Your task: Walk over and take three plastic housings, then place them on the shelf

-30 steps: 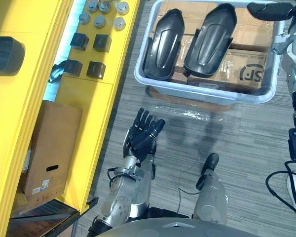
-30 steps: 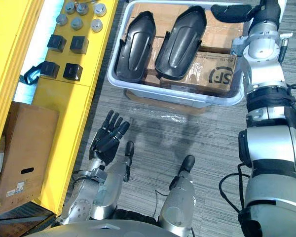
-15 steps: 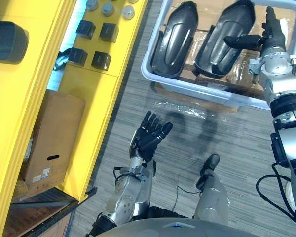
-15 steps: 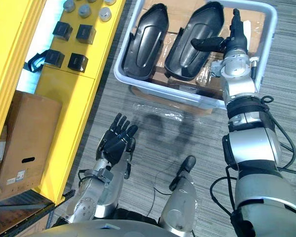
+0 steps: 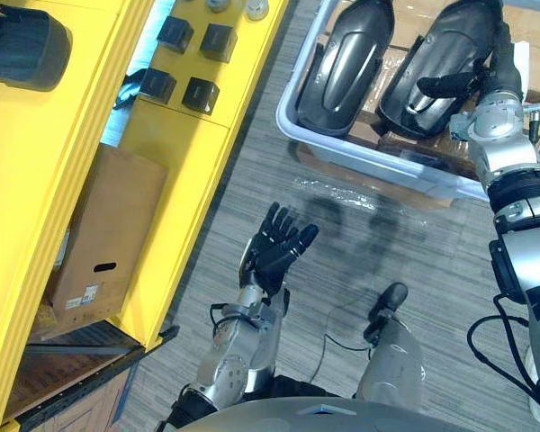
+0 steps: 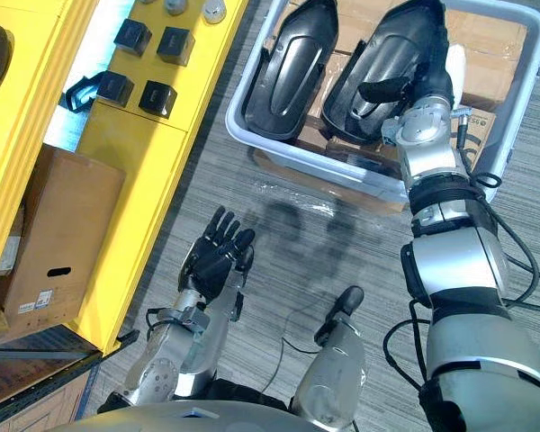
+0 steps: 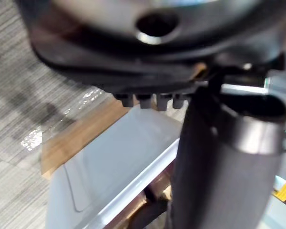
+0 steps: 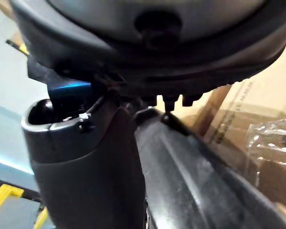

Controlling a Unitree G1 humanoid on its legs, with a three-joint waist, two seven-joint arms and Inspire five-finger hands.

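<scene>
Two black plastic housings lie side by side on cardboard in a grey bin [image 5: 360, 155] on the floor ahead. The left housing [image 5: 342, 54] is untouched. My right hand [image 6: 429, 65] lies on the right housing [image 5: 432, 63], fingers straight along its right edge and the thumb [image 6: 383, 90] stretched across its top. In the right wrist view that housing [image 8: 205, 186] runs just under the thumb [image 8: 86, 157]. My left hand [image 5: 274, 252] hovers open over the floor, short of the bin. A third dark housing [image 5: 22, 49] rests on the yellow shelf [image 5: 72, 162] at the left.
Small black blocks [image 5: 187, 54] and metal caps sit on the shelf's lower yellow level. A cardboard box [image 5: 99, 243] stands under the shelf. Brown cartons fill the bin beneath the housings. Grey carpet floor lies between me and the bin.
The view has shifted closer to the bin. My right hand has come from the bin's far right corner down onto the right housing. The left hand stays raised and open.
</scene>
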